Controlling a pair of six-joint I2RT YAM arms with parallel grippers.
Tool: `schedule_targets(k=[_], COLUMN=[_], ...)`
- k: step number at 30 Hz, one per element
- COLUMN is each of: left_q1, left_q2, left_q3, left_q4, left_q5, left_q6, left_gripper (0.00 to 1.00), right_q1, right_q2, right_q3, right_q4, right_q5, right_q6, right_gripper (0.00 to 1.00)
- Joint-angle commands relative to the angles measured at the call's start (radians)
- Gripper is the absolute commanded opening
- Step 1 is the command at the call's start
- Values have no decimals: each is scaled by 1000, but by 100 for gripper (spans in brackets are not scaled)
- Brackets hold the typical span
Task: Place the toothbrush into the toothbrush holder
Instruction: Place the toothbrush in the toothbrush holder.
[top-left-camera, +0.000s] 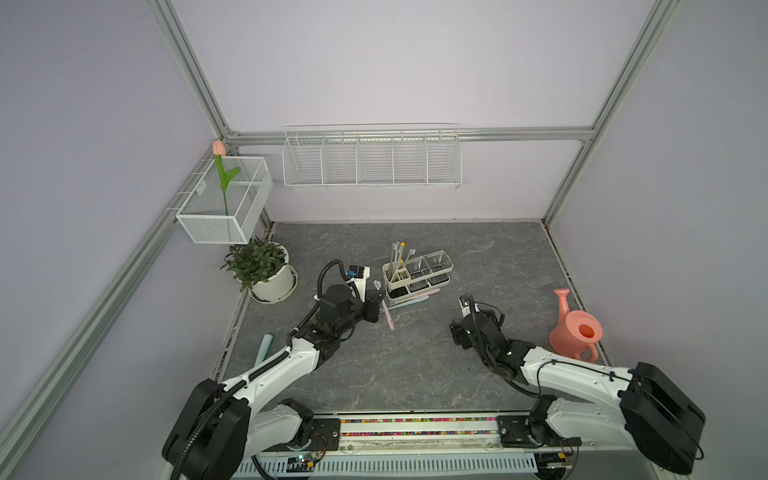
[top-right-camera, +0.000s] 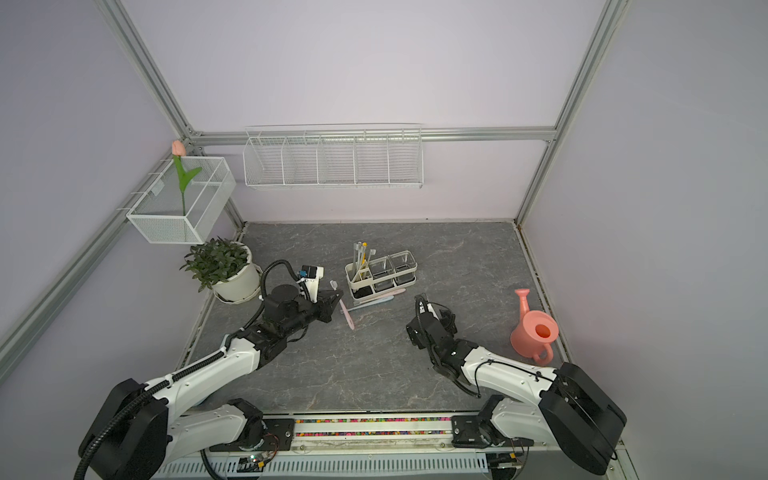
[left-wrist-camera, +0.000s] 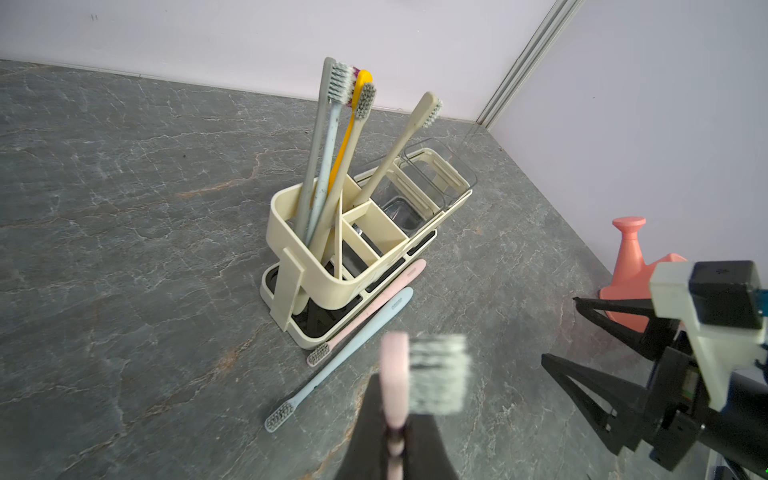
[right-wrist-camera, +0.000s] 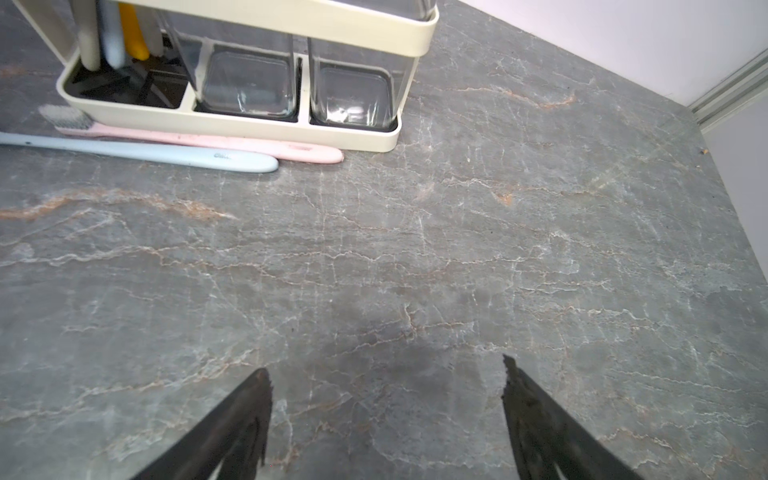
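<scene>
The left gripper (top-left-camera: 377, 308) has its fingers clamped together on the slim pale-pink plastic toothbrush (top-left-camera: 389, 318), gripping it partway along the handle. The white bristle head points towards the far side, and the handle's free end slopes down towards the grey marble-patterned worktop (top-left-camera: 415, 365). Whether that end touches the surface cannot be told. This toothbrush is outside the cream-white oblong toothbrush holder (top-left-camera: 440, 257), just beside its near left corner.

Several toothbrushes (left-wrist-camera: 332, 137) stand upright in the holder's left, divided compartment: grey, pale blue, yellow and beige. The two clear square cups (right-wrist-camera: 351, 95) fill its right part.

A second pink toothbrush (right-wrist-camera: 208, 141) lies flat on the worktop against the holder's near edge. A pale-blue toothbrush (right-wrist-camera: 145, 151) lies just beside it on the near side.

The right gripper (right-wrist-camera: 384, 365) hangs low over bare worktop, near and right of the holder, with its fingers wide apart and gripping nothing. A salmon-pink plastic watering can (top-left-camera: 575, 328) stands at the right edge.
</scene>
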Motion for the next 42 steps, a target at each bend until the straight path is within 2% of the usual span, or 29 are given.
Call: schedule_targets(k=[1, 24, 39, 42], left_q1=[2, 2, 1, 2], left_q2=[24, 58, -28, -70], left_q3=[6, 15, 8, -6], left_q4=[-1, 3, -14, 17], left_q5=[-9, 2, -13, -59], left_q6=[13, 13, 41, 10], left_gripper=[0, 0, 0, 0], right_q1=[-10, -34, -41, -41], right_q2=[5, 52, 73, 78], right_q3=[-4, 40, 53, 56], right_q4=[27, -55, -69, -73], right_q5=[43, 39, 42, 40], right_q6=[-14, 36, 43, 46], right_gripper=[89, 89, 89, 89])
